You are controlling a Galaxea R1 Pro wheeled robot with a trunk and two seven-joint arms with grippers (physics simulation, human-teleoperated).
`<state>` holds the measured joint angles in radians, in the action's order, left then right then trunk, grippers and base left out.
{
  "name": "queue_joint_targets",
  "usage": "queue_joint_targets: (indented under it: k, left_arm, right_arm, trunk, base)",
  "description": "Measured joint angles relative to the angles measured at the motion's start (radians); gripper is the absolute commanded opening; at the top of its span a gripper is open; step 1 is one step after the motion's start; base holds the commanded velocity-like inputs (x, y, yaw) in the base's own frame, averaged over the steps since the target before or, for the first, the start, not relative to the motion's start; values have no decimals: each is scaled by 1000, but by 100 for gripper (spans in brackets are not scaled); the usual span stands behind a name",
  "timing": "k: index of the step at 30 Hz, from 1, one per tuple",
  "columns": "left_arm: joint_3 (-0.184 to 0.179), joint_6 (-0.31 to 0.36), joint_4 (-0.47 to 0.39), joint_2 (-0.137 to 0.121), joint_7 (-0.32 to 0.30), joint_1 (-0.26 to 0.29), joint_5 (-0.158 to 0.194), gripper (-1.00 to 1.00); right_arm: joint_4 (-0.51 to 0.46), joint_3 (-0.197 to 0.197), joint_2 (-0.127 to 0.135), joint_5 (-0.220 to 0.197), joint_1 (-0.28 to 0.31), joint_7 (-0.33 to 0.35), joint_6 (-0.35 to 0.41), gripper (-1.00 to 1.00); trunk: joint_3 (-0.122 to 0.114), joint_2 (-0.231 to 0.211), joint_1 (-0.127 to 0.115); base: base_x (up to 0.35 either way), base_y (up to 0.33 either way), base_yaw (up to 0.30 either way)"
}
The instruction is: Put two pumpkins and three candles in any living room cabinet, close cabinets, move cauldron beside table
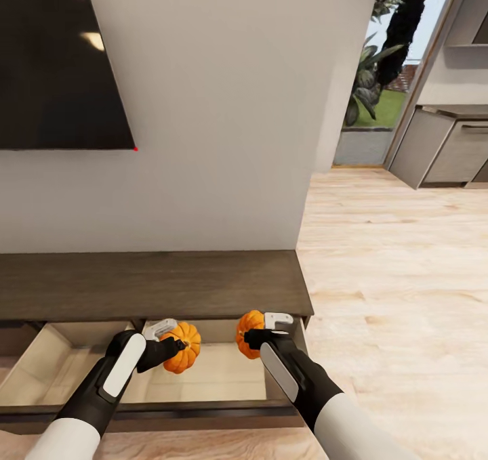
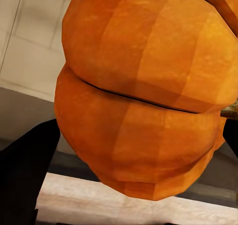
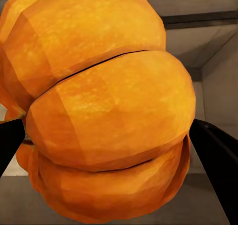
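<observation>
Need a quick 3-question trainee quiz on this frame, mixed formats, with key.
1. True or false: the left gripper holds a bright-orange ribbed pumpkin over the open pale-wood drawer of the long dark-brown wood cabinet.
2. Multiple choice: the right gripper is
A. open
B. shut on a second orange pumpkin
C. shut on a candle
3. Fill in: the black screen hangs on the wall ____ the cabinet.

Key: 1 true; 2 B; 3 above
</observation>
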<state>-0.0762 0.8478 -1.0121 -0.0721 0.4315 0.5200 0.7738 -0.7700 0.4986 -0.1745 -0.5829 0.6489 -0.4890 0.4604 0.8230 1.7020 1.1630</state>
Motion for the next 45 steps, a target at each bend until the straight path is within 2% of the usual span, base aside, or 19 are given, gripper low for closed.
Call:
queue_joint_targets:
  k: [4, 8, 12, 16, 24, 27, 34, 39, 43, 45]
  left_arm:
    - [0, 1, 1, -1, -3, 0, 0, -100]
    - [0, 2, 1, -2, -4, 0, 0, -100]
    - [0, 2, 1, -2, -3, 0, 0, -100]
    - [0, -2, 1, -2, -2, 0, -1, -100]
    - [0, -5, 1, -1, -1, 0, 2, -100]
    - [0, -5, 1, 0, 0, 0, 2, -100]
    - [-2, -7, 3, 1, 1, 0, 2, -100]
    - [1, -11, 55, 4, 3, 1, -4, -100]
    - [0, -48, 64, 10, 3, 1, -4, -100]
    - [-12, -60, 65, 18, 4, 1, -5, -100]
  right_arm:
    - [1, 0, 0, 0, 0, 1, 4, -100]
    - [4, 0, 0, -1, 1, -3, 18, -100]
    - [5, 0, 0, -5, 1, -4, 93, -100]
    - [4, -1, 0, -1, 1, -5, 116, -100]
    - [3, -7, 0, 0, 0, -2, 111, -100]
    - [5, -6, 0, 1, 0, -1, 82, -100]
    - [7, -2, 0, 1, 0, 0, 66, -100]
    - [7, 0, 0, 2, 0, 0, 55, -100]
    - [8, 0, 0, 5, 0, 0, 54, -100]
    - [8, 0, 0, 7, 0, 0, 54, -100]
  trunk:
    - [0, 0, 0]
    - [13, 28, 15]
    - [25, 56, 31]
    - [38, 84, 46]
    - [63, 140, 77]
    - [72, 161, 88]
    - [94, 210, 115]
    - [110, 245, 134]
    - [122, 273, 149]
    - [128, 287, 157]
  base:
    - [12, 0, 0]
    - [1, 0, 0]
    - [0, 0, 0]
    - [0, 0, 0]
    - [0, 0, 0]
    - [0, 0, 0]
    - [0, 0, 0]
    - [0, 0, 0]
    - [0, 0, 0]
    - [0, 0, 0]
